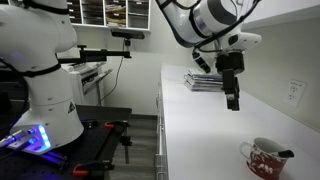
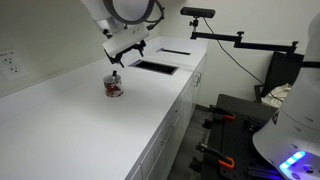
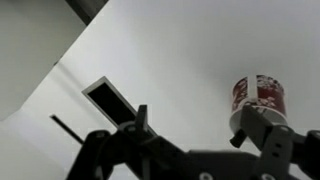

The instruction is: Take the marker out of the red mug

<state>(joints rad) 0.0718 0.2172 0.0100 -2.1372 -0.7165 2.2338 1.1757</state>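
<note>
Fingers spread apart, holding nothing, above white counter; marker resting in red mug, untouched

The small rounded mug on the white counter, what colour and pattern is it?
The small rounded ceramic mug is red with white patterning, clearest in the wrist view.
</note>
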